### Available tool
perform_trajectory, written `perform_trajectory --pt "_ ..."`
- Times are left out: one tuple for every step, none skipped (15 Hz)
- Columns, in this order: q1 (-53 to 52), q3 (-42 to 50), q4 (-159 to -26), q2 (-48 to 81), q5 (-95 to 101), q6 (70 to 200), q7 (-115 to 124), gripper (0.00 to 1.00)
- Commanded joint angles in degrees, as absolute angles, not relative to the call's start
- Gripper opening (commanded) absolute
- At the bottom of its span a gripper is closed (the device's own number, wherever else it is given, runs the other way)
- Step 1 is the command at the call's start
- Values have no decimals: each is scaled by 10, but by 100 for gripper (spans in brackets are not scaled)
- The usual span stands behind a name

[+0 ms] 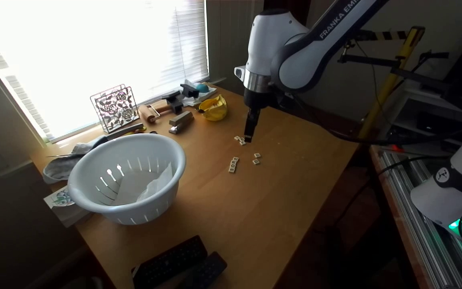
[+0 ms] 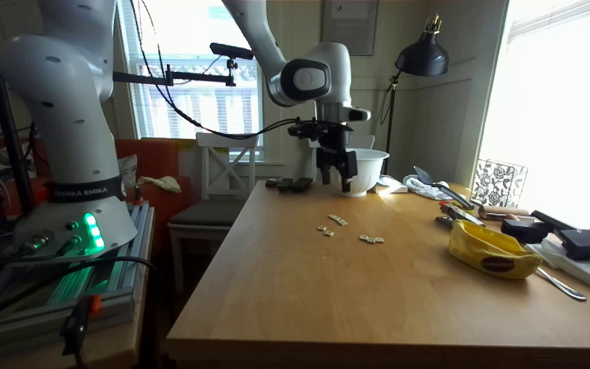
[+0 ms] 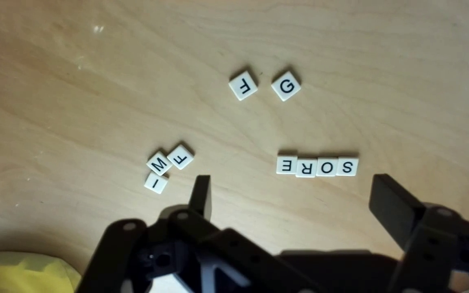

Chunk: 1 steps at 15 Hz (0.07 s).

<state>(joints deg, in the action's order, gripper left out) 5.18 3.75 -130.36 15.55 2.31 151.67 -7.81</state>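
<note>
My gripper stands open over the wooden table, its two dark fingers wide apart with nothing between them. Just ahead of the fingertips in the wrist view lies a row of white letter tiles, touching side by side and reading SORE upside down. Near the left finger, an F tile, an M tile and an I tile form a touching cluster. Farther up lie a G tile and another letter tile, a small gap between them. In both exterior views the gripper hangs above the table, touching nothing.
A white colander with something pale inside stands on the table. Dark remotes or keyboards lie near one end. Along the window side are a yellow banana-shaped pouch, a stapler, a metal napkin holder and a wooden roller.
</note>
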Motion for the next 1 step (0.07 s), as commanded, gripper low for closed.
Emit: perform_trajectory --pt "53 36 -1303 155 24 1515 -77 100"
